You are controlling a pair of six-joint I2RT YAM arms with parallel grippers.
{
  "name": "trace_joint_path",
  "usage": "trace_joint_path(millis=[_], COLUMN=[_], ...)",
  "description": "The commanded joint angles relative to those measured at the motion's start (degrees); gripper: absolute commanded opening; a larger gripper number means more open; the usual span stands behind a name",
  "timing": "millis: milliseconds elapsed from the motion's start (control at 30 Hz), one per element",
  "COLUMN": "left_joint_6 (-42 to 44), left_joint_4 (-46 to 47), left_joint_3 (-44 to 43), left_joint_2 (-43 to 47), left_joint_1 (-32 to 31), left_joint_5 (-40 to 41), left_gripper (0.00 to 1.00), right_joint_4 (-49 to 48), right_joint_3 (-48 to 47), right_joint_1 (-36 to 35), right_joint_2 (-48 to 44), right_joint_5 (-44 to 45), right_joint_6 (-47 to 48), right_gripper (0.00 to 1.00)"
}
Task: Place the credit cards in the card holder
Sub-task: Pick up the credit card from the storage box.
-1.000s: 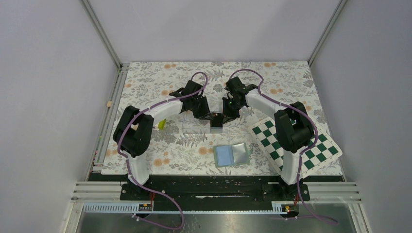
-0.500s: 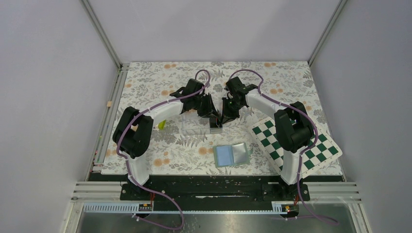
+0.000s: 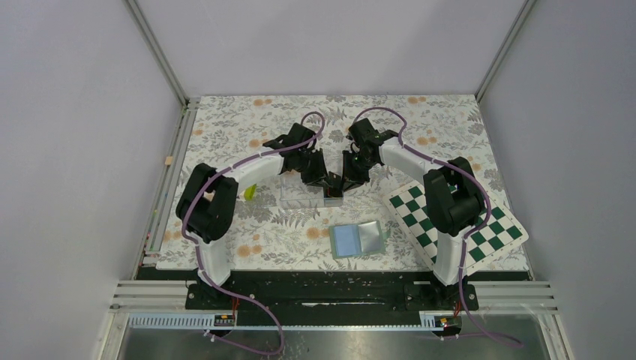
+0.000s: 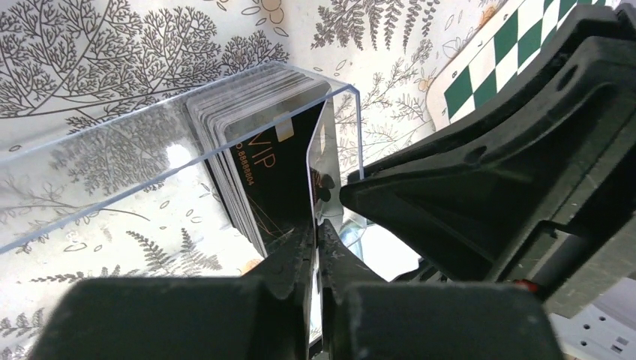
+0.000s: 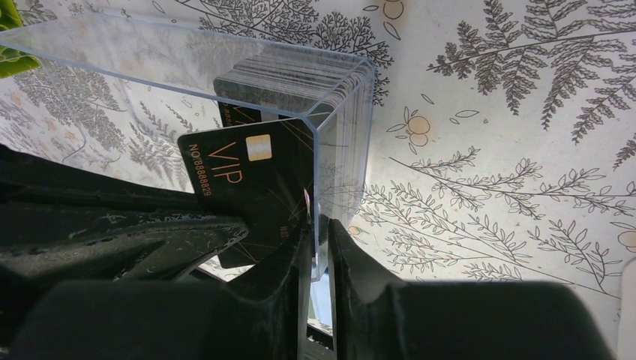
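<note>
One card holder [image 3: 358,240], a flat sage-green wallet, lies open at 6 o'clock on the floral-printed desk [image 3: 247,120], nearest the arm bases. Its left leaf is pale blue and its right leaf glossy grey. Its long axis runs 9 to 3, with bare desk on every side.

One chequered board [image 3: 487,232], green and white, flat and set at an angle, is at 4 o'clock, partly under the right arm.

One clear acrylic box [image 5: 150,52], rigid and straight-walled, sits at desk centre beyond the wallet. Black credit cards [image 4: 225,105] lie flat in a stack at its right end.

The right gripper [image 5: 319,232] is narrow, clamped across the box's end wall.

The left gripper [image 4: 315,240] is narrow, pinching one VIP card [image 5: 247,180], black with a gold chip, tilted and partly raised from the stack.

The two grippers are just beside each other.
</note>
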State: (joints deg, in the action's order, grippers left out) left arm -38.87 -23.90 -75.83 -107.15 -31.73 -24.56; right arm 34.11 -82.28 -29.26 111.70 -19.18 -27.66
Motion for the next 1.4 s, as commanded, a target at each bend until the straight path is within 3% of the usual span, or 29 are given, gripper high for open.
trace_joint_path(millis=[0, 67, 233, 467, 600, 767, 900, 1033, 1133, 1367], left_joint_6=[0.9, 0.0, -0.7, -0.8, -4.9, -14.3, -22.5, -30.1, -34.8, -36.9], left_joint_4=[0.2, 2.4, 4.1, 7.0, 11.8, 25.6, 36.1, 46.7, 53.8, 57.4], left_joint_3=[-2.1, -1.2, -0.1, 6.2, 14.8, 29.4, 37.6, 43.4, 46.3, 46.6], left_joint_2=[-0.5, 0.2, 4.5, 20.8, 31.1, 44.3, 50.4, 53.2, 53.6, 51.3], left_joint_1=[0.0, 0.1, 0.4, 0.5, 0.5, 0.4, 0.1, -0.7, -1.9, -4.5], left_joint_5=[0.4, 0.0, 1.0, 4.9, 1.3, -5.9, -12.2, -16.1, -15.8, -15.3], left_gripper=[0.00, 0.00, 0.00, 0.00, 0.00, 0.00, 0.00, 0.00, 0.00, 0.00], right_joint_4=[-0.9, -0.8, -0.7, -0.6, -1.0, -2.1, -8.2, -19.2, -34.0, -54.7], right_joint_3=[-1.2, -1.1, -0.6, 3.6, 11.9, 21.7, 27.6, 33.7, 38.7, 43.2], right_joint_1=[-0.5, -0.4, 0.4, 1.7, 3.0, 4.5, 4.6, 4.6, 4.6, 4.5], right_joint_2=[-2.8, -4.0, -9.9, -24.2, -34.8, -47.8, -53.4, -54.3, -53.4, -48.3], right_joint_5=[-3.2, -3.2, -2.9, -5.1, -9.3, -17.5, -27.1, -34.9, -38.2, -40.4], right_joint_6=[0.2, 0.2, 0.8, 2.9, 3.2, 1.7, -3.3, -11.8, -21.0, -36.1], right_gripper=[0.22, 0.25, 0.48, 0.78, 0.86, 0.86, 0.83, 0.69, 0.59, 0.48])
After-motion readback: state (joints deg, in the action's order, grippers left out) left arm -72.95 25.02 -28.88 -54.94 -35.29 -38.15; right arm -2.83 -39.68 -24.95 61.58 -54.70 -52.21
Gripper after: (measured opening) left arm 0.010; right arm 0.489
